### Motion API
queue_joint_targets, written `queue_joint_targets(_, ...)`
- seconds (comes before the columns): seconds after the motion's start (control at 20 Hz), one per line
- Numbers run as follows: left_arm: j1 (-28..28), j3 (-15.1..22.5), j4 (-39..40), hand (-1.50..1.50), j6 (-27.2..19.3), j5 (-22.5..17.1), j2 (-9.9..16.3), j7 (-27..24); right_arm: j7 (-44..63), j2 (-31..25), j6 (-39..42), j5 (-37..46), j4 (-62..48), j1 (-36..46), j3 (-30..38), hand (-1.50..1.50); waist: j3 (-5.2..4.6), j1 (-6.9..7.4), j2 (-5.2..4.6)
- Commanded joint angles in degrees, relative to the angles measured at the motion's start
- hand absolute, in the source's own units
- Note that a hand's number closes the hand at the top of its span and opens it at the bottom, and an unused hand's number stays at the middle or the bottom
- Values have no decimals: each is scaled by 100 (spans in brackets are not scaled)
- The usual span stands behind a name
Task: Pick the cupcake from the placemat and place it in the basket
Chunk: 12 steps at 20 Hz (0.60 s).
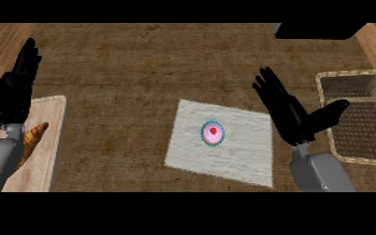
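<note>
We look down on a worktop (147,64) of grained brown wood, with bare wooden boards showing at the upper left and upper right corners of the frame. Just below the centre lies the placemat (235,154), a pale grey, fuzzy-looking square turned slightly askew. Near its middle sits the cupcake (213,133), small and round from above: pink icing, a red dot in the middle and a teal pleated rim. Nothing touches it and nothing lies between it and either hand.

At the right edge we see the basket (352,117), a rectangular wicker piece with a light tan woven rim and a dark mesh-like floor; it runs out of the frame.

The right robot hand (290,117) stands between the placemat and the basket, its black fingers straight and pointing toward the upper left, the thumb spread out toward the basket rim. It is open and holds nothing.

The left robot hand (18,87) shows at the left edge, fingers straight and pointing up, open and holding nothing. Beneath it lies a light wooden cutting board (47,149) with a smooth grain, and on it an orange-brown, crusty-looking item (33,137), partly hidden by the grey forearm. A dark block (320,31) sits at the upper right.
</note>
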<state>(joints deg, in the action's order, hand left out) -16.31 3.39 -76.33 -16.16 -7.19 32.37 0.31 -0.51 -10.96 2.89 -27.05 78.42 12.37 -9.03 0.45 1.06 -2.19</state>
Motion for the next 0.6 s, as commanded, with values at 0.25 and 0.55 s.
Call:
queue_joint_targets(0.25,1190,772,658,0,561,-703,-1310,932,-504,542,-160,535,240,1697,-296,150,-58,193,161)
queue_joint_targets(0.55,1501,888,617,0,734,-734,-1290,1052,-592,1077,-1518,2327,171,1911,-2699,-150,-59,182,254)
